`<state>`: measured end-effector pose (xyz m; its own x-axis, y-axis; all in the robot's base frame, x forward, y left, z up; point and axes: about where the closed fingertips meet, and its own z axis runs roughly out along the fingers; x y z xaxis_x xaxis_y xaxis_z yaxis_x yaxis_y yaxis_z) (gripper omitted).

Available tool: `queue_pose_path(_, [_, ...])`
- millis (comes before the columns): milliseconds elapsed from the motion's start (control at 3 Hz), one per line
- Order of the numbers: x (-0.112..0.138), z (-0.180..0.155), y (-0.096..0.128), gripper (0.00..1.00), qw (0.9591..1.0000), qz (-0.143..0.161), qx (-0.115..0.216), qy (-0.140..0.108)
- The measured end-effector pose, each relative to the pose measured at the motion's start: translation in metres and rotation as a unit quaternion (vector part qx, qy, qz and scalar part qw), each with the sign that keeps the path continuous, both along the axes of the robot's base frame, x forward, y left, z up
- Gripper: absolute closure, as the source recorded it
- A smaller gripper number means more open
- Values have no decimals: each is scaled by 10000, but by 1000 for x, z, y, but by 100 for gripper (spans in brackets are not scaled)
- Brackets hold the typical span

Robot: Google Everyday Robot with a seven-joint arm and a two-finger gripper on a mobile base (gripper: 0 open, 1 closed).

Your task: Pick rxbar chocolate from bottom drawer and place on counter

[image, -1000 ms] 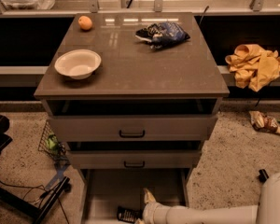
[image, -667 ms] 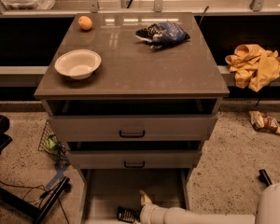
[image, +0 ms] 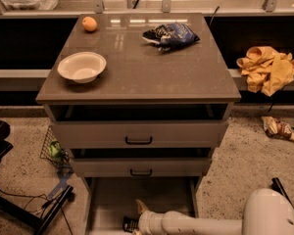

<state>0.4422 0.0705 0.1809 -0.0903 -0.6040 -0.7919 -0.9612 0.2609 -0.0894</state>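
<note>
Since a second ago the gripper has slid a little to the left inside the bottom drawer, and its pale arm reaches further across the lower edge of the view. We see it low in the drawer's front part, pointing left. It is spread wide open. The rxbar chocolate lies flat on the drawer's pale floor, just beside the gripper on its left, about where it lay before. We cannot tell whether the two touch. The bar's right part is hidden by the gripper.

Everything else keeps its place. On the desk a white bowl stands near the left edge, an orange sits at the far left corner, and a dark-blue chip bag lies crumpled toward the far right. These three are well apart from one another.

Below the desk top, the top drawer and the middle drawer are each pulled out slightly, and both carry black handles. The bottom drawer is pulled out much further than either.

To the right of the cabinet a yellow cloth lies bunched on a ledge. A snack wrapper lies on the speckled floor below it. A wire basket stands on the floor at the cabinet's left.
</note>
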Motion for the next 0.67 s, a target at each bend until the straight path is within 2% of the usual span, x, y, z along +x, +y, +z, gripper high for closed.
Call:
queue_pose_path(333, [8, -19, 11, 0, 9988, 364, -333, -40])
queue_pose_path(667, [14, -30, 15, 0, 9931, 741, -908, -101])
